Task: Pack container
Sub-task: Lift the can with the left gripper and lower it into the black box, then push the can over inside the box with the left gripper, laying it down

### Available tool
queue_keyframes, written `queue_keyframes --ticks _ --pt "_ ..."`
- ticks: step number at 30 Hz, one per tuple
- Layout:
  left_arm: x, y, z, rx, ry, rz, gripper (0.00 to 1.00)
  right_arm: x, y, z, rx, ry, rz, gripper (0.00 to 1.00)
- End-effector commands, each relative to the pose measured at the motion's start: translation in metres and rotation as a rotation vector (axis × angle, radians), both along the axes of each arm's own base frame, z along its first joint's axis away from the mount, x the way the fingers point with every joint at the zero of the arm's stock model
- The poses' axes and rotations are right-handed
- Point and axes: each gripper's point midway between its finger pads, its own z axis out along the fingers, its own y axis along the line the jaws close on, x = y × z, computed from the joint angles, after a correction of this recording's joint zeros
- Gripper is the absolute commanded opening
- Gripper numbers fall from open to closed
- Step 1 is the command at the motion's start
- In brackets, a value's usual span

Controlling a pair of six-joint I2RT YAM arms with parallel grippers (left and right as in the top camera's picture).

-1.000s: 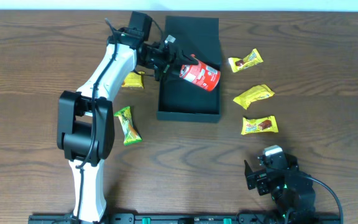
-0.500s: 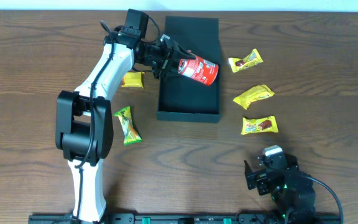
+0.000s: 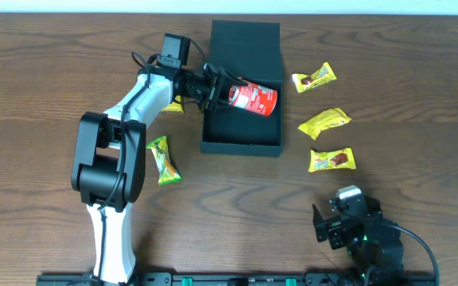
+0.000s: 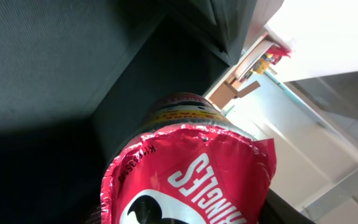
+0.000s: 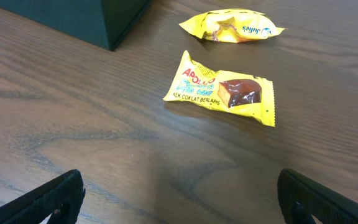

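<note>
Dark teal-green matte rectangular container (image 3: 241, 131): far centre, lid laid open | left gripper (image 3: 215, 87): pinches small red crisp can (image 3: 253, 98) over container interior, not yet released | right gripper (image 5: 179, 193): spread, empty, near right | five snack packets (image 3: 324, 121): outside container, left to pack

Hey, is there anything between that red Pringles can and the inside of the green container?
Nothing visible does. The left pincer holds the red Pringles can right over the open container, and the floor under it looks bare.
</note>
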Motion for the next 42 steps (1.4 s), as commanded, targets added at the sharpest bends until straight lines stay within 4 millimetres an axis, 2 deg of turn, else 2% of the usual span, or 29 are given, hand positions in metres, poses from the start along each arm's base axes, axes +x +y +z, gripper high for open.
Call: queue_keyframes --ticks 1,3,5,9,12,19,24,30,35,38,40,42 --pt "0.0 0.0 -0.001 -0.008 0.08 0.031 0.4 0.0 -0.002 -0.003 -0.009 0.003 -0.008 0.99" --pt "-0.001 -0.002 0.0 -0.01 0.091 0.034 0.41 0.0 -0.002 -0.003 -0.009 0.003 -0.008 0.99" --pt "-0.002 -0.004 0.0 -0.011 0.091 0.03 0.47 0.0 -0.002 -0.003 -0.009 0.003 -0.008 0.99" --pt "-0.005 -0.009 0.001 -0.013 0.09 0.017 0.71 0.0 -0.002 -0.003 -0.009 0.003 -0.008 0.99" --pt "-0.005 -0.009 0.001 -0.014 0.09 0.016 0.77 0.0 -0.002 -0.003 -0.009 0.003 -0.008 0.99" --pt "-0.004 -0.01 0.002 -0.016 0.083 0.015 0.78 0.0 -0.002 -0.003 -0.009 0.003 -0.008 0.99" --pt "0.006 -0.013 0.016 -0.05 -0.021 0.008 0.74 0.0 -0.002 -0.003 -0.009 0.003 -0.008 0.99" --pt "0.023 -0.019 0.062 -0.086 -0.285 0.006 0.72 0.0 -0.002 -0.003 -0.009 0.003 -0.008 0.99" --pt "0.019 -0.025 0.102 -0.064 -0.589 -0.052 0.61 0.0 -0.002 -0.003 -0.009 0.003 -0.008 0.99" --pt "0.013 -0.033 0.119 -0.038 -0.75 -0.09 0.47 0.0 -0.002 -0.003 -0.009 0.003 -0.008 0.99" --pt "0.008 -0.042 0.123 -0.014 -0.84 -0.124 0.43 0.0 -0.002 -0.003 -0.009 0.003 -0.008 0.99" --pt "0.006 -0.046 0.109 0.057 -0.838 -0.132 0.4 0.0 -0.002 -0.003 -0.009 0.003 -0.008 0.99"
